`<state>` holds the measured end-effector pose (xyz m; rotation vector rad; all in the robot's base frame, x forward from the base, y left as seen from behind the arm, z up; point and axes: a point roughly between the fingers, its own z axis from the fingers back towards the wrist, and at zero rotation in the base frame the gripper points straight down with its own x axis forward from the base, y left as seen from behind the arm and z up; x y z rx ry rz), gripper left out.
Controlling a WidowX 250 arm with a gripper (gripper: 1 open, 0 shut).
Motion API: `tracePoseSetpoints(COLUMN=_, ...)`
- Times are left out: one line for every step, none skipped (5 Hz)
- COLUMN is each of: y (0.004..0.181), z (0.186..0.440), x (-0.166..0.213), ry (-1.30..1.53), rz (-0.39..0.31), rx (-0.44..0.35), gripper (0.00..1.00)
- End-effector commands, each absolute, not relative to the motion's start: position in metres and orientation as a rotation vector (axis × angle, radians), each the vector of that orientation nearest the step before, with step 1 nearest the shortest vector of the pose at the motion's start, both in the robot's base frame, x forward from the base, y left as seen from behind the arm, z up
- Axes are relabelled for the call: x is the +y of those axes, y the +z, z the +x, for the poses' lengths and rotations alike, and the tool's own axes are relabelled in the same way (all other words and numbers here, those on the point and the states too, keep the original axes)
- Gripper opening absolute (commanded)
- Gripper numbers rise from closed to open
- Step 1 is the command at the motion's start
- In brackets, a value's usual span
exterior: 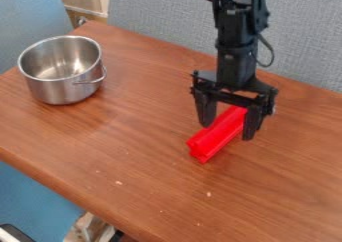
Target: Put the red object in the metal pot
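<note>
The red object (214, 137) is a bright red bar lying on the wooden table, right of centre, its length running from lower left to upper right. My gripper (229, 120) hangs straight down over the bar's upper end, open, with one black finger (203, 107) on each side of the bar. I cannot tell whether the fingers touch it. The metal pot (60, 68) stands empty at the table's far left, well apart from the gripper.
The brown wooden table (120, 136) ends in a front edge running diagonally at lower left. A pale wall stands behind the arm, and a light-coloured piece of furniture (87, 0) sits behind the pot.
</note>
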<state>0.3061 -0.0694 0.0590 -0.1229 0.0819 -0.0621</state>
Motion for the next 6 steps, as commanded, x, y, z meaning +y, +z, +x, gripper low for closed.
tracePoseSetpoints(y=0.066, z=0.311, x=-0.069, ry=-0.066, rz=-0.120, rx=0.043, gripper=1.00)
tracePoseSetpoints(y=0.061, z=0.312, x=-0.066, ry=-0.060, rz=-0.118, rx=0.049, gripper=1.00)
tracePoseSetpoints(y=0.056, z=0.313, x=-0.065, ry=-0.054, rz=-0.116, rx=0.054, gripper=1.00)
tracePoseSetpoints(y=0.052, z=0.314, x=-0.063, ry=-0.048, rz=-0.115, rx=0.059, gripper=1.00)
tracePoseSetpoints(y=0.048, z=0.315, x=-0.062, ry=-0.044, rz=-0.114, rx=0.064, gripper=1.00)
tracePoseSetpoints(y=0.046, z=0.316, x=-0.062, ry=-0.043, rz=-0.114, rx=0.064, gripper=0.00)
